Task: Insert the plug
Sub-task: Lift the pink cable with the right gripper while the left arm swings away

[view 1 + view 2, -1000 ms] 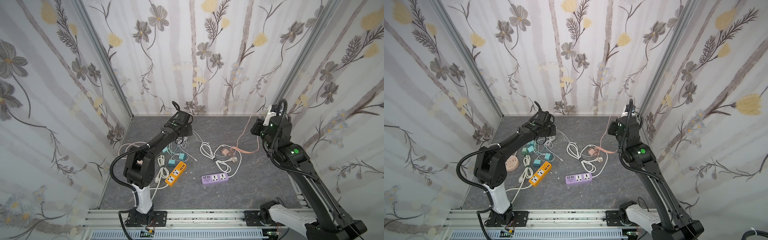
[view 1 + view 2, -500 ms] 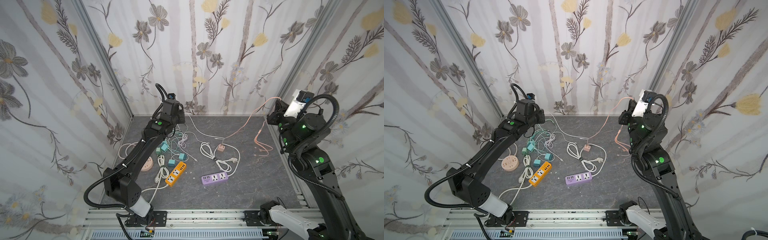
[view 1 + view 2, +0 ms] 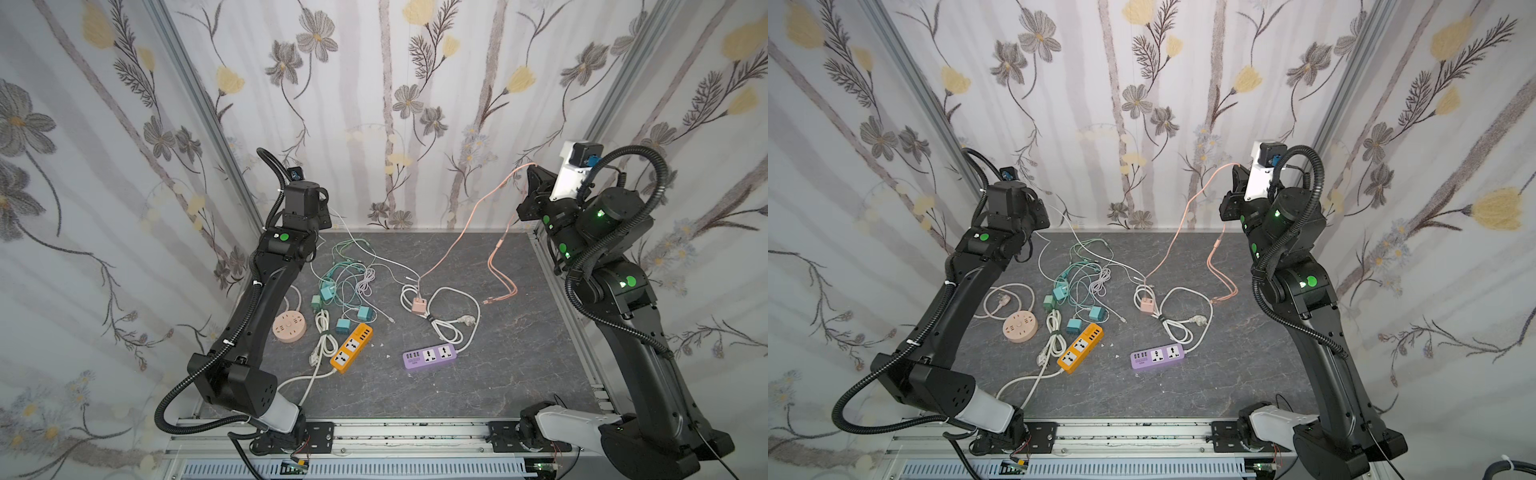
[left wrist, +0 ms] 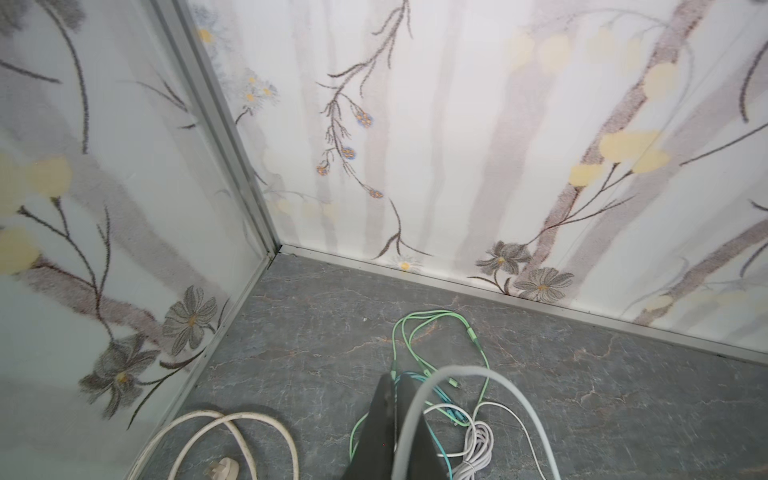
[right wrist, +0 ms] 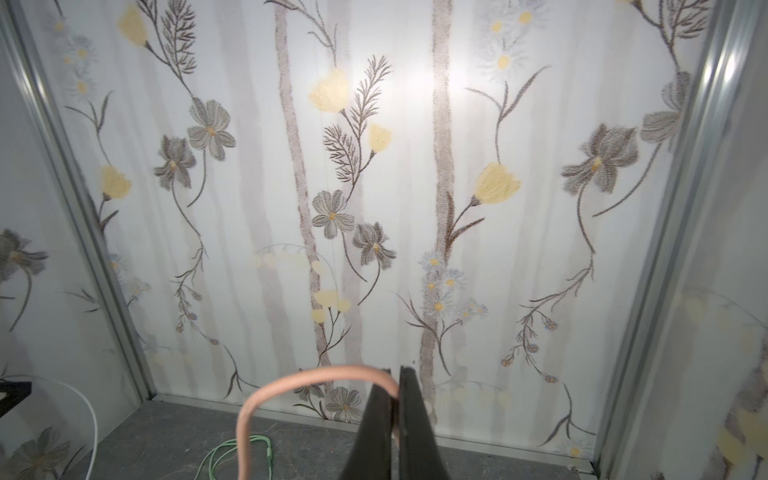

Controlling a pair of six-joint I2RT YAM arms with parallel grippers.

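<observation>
Left wrist: left fingers (image 4: 384,399) pinched shut on white cable (image 4: 457,368), held above the desk (image 4: 316,332).
Right wrist: right fingers (image 5: 376,411) clamped on pink cable (image 5: 324,372).
Top views: both arms raised at the back corners. Pink charger plug (image 3: 419,306) lies mid-desk on the pink cable's end, not in any socket. Purple power strip (image 3: 430,356) sits nearer the front, orange power strip (image 3: 351,348) to its left.

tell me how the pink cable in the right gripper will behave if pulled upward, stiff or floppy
Likely floppy: the pink cable arcs out of the shut right gripper and droops to the table. Pulling further may drag the small pink adapter it seems to reach, which looks light.
</observation>
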